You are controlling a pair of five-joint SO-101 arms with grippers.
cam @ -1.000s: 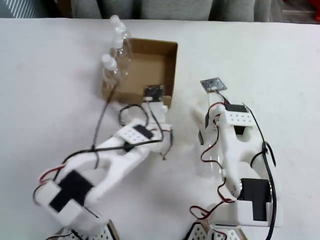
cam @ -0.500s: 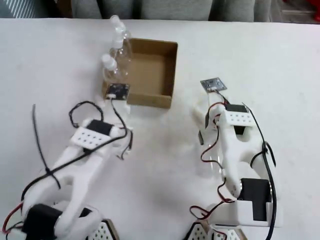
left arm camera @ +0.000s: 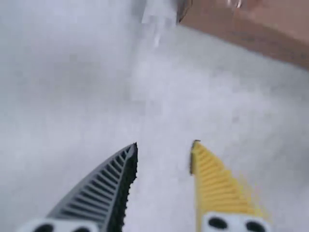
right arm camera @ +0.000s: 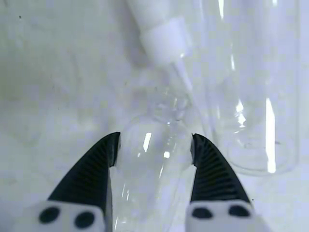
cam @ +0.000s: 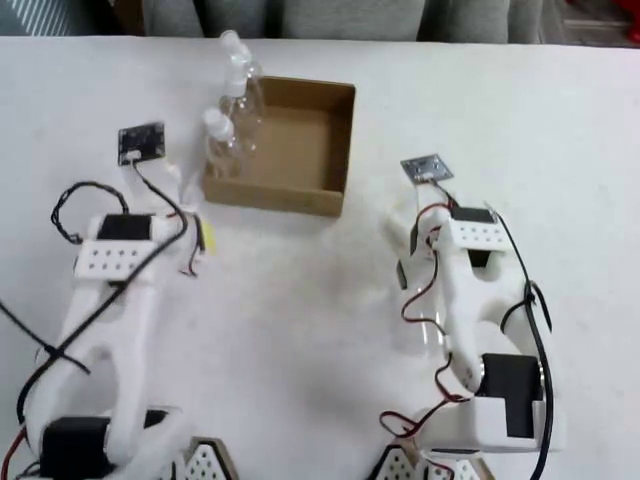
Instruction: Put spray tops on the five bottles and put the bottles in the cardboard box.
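Right gripper point(right arm camera: 153, 139): its 2 black fingers point(right arm camera: 99, 169) sit tight against both sides of a clear bottle point(right arm camera: 152, 159), so it is clamped on it. The bottle lies on the white table point(right arm camera: 48, 72) with no top on its neck. Just past the neck lies a loose white spray top point(right arm camera: 164, 41), its thin dip tube pointing back at the bottle. Can't tell if the tube touches the neck. A second clear bottle point(right arm camera: 251, 87) lies just beside the held one, on its side; its neck end is cut off.

Left gripper point(left arm camera: 164, 147): 1 grey finger and 1 yellow finger, parted at a medium gap. There is nothing between them, and it hangs over bare table. The cardboard box point(left arm camera: 251, 29) is beyond it, well apart. A white blur sits by the box corner, too soft to name.

High view: the left arm point(cam: 110, 300) is at the table's left, with its wrist near the box's front-left corner, not touching. The right arm point(cam: 465, 290) is to the right of the box, apart from it. The box is open-topped. 3 bottles point(cam: 222, 145) with white spray tops on stand at its left wall. Can't tell if they are inside or just outside.
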